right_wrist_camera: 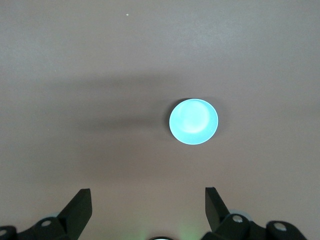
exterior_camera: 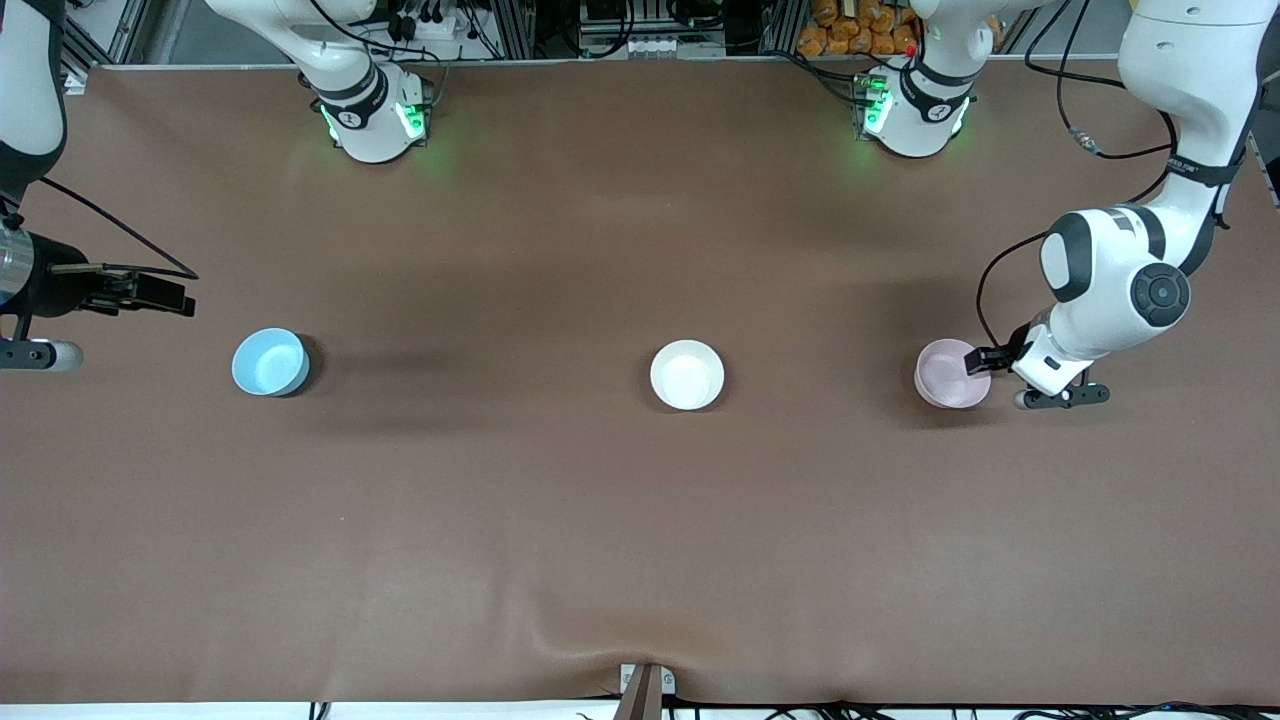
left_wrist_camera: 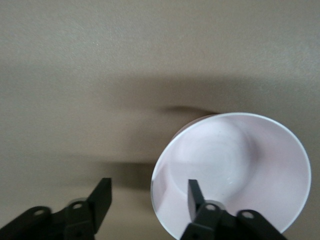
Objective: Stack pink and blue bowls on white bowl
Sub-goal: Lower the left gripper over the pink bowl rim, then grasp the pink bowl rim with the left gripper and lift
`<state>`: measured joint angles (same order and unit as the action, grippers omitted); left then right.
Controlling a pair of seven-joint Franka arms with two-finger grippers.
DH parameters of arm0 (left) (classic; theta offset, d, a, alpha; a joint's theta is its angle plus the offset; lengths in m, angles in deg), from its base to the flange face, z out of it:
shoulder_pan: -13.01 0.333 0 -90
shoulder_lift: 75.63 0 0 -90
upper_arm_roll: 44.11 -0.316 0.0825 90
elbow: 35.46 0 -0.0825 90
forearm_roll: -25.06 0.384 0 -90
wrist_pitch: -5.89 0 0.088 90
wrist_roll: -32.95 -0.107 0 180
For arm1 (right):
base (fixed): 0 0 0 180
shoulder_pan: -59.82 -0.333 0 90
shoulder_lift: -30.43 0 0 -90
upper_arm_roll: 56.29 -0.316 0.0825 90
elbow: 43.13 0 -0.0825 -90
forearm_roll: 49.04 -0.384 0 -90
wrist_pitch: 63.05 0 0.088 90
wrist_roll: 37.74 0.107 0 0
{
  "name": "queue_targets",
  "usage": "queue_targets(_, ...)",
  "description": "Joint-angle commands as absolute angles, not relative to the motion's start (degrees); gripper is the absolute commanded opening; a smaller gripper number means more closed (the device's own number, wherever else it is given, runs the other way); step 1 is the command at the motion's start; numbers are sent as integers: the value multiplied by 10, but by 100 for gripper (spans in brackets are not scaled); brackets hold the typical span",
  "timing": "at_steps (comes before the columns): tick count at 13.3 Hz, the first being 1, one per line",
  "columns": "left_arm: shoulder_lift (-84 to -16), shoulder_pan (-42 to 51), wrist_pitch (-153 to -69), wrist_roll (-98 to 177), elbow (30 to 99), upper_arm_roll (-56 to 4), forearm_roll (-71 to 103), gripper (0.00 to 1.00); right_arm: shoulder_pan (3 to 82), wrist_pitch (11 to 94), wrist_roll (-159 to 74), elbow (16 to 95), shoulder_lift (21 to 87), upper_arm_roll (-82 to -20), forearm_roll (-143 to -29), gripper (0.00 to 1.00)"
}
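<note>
The pale pink bowl (exterior_camera: 945, 373) stands on the brown table toward the left arm's end. My left gripper (exterior_camera: 985, 360) is open and low at its rim. In the left wrist view (left_wrist_camera: 149, 196) one finger (left_wrist_camera: 195, 195) is inside the pink bowl (left_wrist_camera: 240, 165) and the other finger (left_wrist_camera: 102, 197) is outside it. The white bowl (exterior_camera: 687, 375) stands empty at mid-table. The light blue bowl (exterior_camera: 269, 361) stands toward the right arm's end. My right gripper (exterior_camera: 170, 295) is open and empty, up in the air beside the blue bowl (right_wrist_camera: 193, 121); its fingers show in the right wrist view (right_wrist_camera: 147, 199).
The three bowls stand in one row across the table. The two arm bases (exterior_camera: 375, 115) (exterior_camera: 912, 110) stand along the table's back edge. A small bracket (exterior_camera: 645, 690) sits at the table edge nearest the front camera.
</note>
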<state>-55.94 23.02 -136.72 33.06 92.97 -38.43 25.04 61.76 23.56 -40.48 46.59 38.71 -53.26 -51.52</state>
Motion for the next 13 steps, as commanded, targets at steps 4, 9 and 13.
queue_targets(4, -546, 229, -1378, 315, 929, -378, 242, 0, 621, 238, -405, 466, 389, -534, -521, 100)
queue_targets(9, -590, 233, -1370, 317, 923, -349, 241, 0, 621, 238, -405, 470, 389, -534, -521, 100)
queue_targets(13, -633, 233, -1298, 326, 894, -308, 227, 0, 622, 237, -405, 476, 388, -534, -521, 100)
